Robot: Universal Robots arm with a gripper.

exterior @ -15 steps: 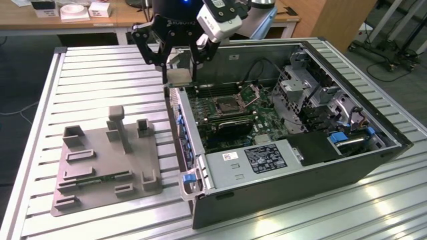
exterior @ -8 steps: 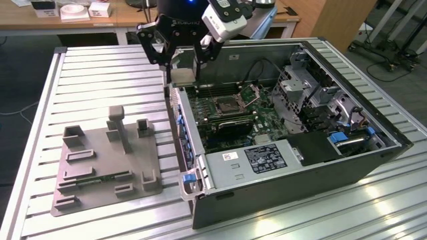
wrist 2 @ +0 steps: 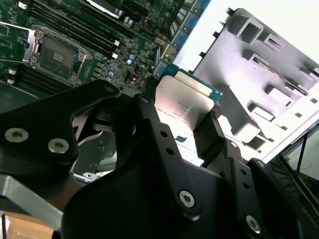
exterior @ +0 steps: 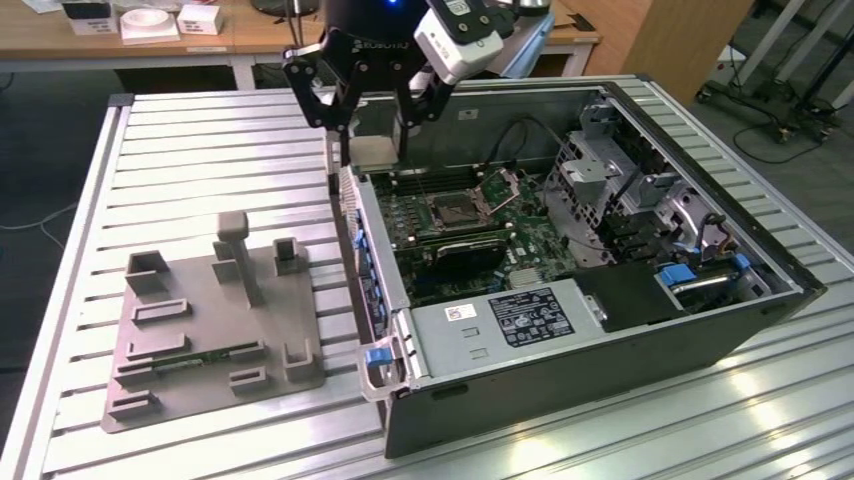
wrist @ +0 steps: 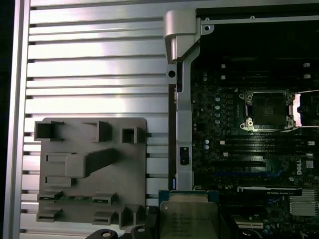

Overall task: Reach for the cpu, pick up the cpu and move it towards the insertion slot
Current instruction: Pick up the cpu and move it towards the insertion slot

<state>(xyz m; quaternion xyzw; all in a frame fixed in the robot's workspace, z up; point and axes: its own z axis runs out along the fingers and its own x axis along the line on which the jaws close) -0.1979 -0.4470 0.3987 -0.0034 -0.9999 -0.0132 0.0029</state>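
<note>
Ribbed metal counter [exterior: 200, 130] carries an open computer case [exterior: 587, 340] and, on the exterior view's left, a grey parts holder [exterior: 200, 330]. Exterior view: gripper [exterior: 374, 130] hangs above the case's far left corner, with the cpu [exterior: 374, 152] a pale square between its fingers [exterior: 324, 105], clear of the counter and the board. Socket [exterior: 458, 208] sits open on the green board [exterior: 534, 240], its hinged plate tilted up, well apart from the cpu. Second wrist view: black fingers [wrist 2: 209, 132] clenched on opposite edges of the cpu [wrist 2: 182, 107], silver top facing the camera; socket [wrist 2: 55, 55] beyond. First wrist view: cpu [wrist: 189, 216] at the case edge, socket [wrist: 266, 110] further in, grey holder [wrist: 92, 169] beside the case.
</note>
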